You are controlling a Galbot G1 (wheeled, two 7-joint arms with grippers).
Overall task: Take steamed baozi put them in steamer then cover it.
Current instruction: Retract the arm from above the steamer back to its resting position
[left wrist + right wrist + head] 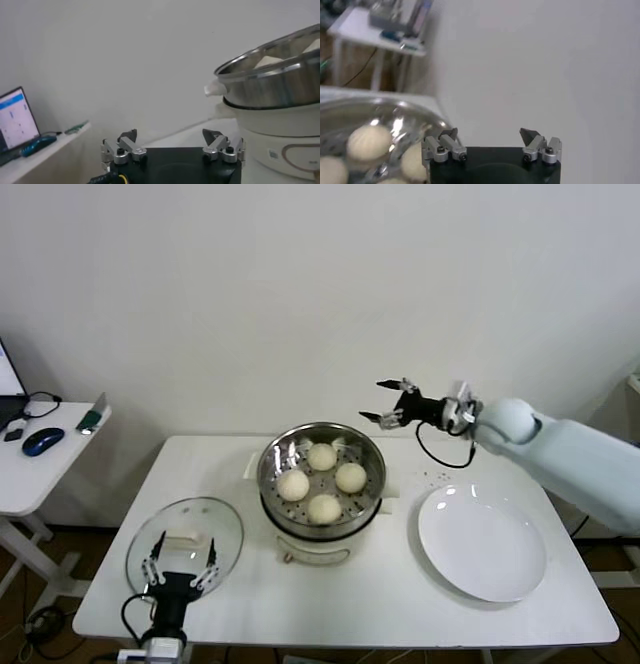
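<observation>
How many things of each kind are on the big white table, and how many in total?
Steamed baozi: 4, all inside the steamer
Steamer: 1
Cover: 1, lying flat on the table beside the steamer
White plate: 1
Total: 7

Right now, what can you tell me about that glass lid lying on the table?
The cover is a round, clear glass lid with a thin metal rim and a white oblong handle at its middle. It lies flat on the white table, at the near left, beside the steamer and apart from it, so the pot stands uncovered. The left gripper hangs over its near edge with fingers open, holding nothing; it does not touch the glass.
</observation>
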